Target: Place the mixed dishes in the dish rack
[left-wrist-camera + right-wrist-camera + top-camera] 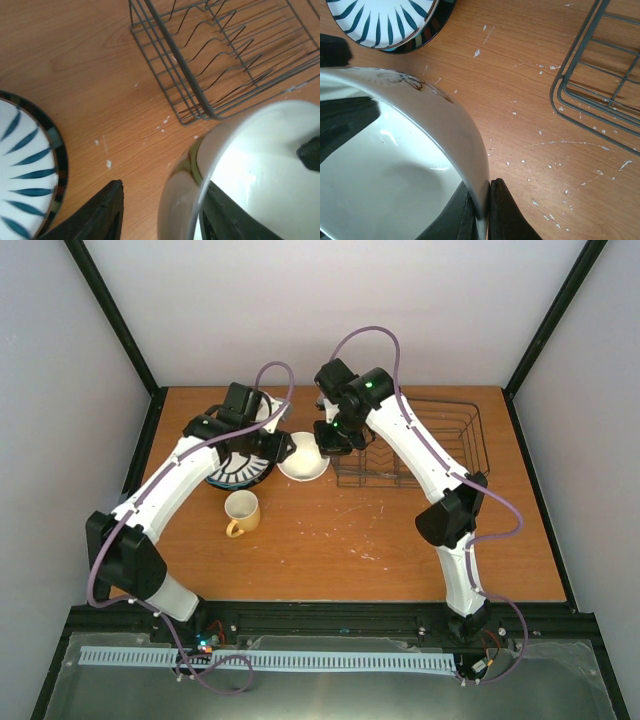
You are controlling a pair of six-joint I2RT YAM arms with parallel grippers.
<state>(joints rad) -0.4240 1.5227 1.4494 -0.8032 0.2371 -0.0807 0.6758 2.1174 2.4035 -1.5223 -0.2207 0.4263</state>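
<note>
White bowl (395, 165) pinched by right gripper (481, 202); striped plate (380, 20) cut off

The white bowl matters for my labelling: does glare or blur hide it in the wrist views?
Left wrist: the white bowl is blown out inside by glare and its near rim is soft, while the dish rack is sharp. Right wrist: only small highlights inside; its rim and the striped plate read clearly.

Wooden table (350, 540): striped plate (238, 472), yellow mug (242, 512), wire rack (462, 435).
</note>
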